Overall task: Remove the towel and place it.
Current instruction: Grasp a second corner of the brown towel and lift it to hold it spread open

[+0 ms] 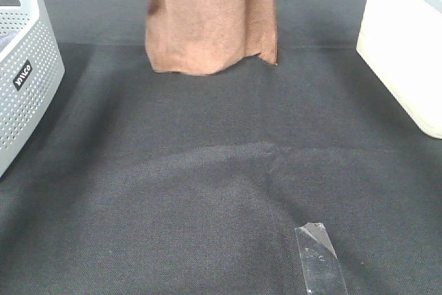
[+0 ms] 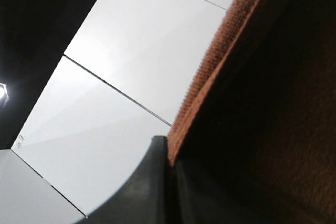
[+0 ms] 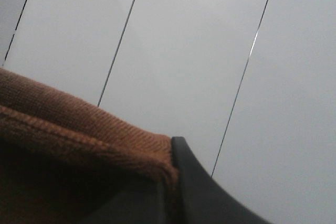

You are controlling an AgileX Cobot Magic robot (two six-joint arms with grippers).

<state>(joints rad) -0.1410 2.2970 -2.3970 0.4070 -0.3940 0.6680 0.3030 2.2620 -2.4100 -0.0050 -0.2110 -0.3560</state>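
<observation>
the towel (image 1: 210, 18) hangs at the far side of the table. its top runs out of the high view, and its bottom hem is right at the black cloth (image 1: 207, 170); i cannot tell whether it touches or hangs a shade clear. neither arm shows from up there. from the wrists, the left gripper (image 2: 169, 153) looks pinched tight on the stitched hem, with the edge running straight in between its dark jaws. the right gripper (image 3: 170, 182) looks clamped on the hem the same way, the cloth bunched against its finger.

to do this step well, i'd say both arms should rise together and level, so the hem between them stays spread and neither corner takes all the weight. the bottom edge ought to come well clear of the black cloth before any sideways carry, or it may drag and ruck that cloth. the task doesn't name a place; the basket (image 1: 31, 94) on the left and the white bin (image 1: 400, 53) on the right are both near. wherever it goes, let the low end down first, then open both grips at once.

by my count: one towel, one basket, one white bin, one strip of clear tape (image 1: 319, 260) on the near side, one black cloth, two grippers.
</observation>
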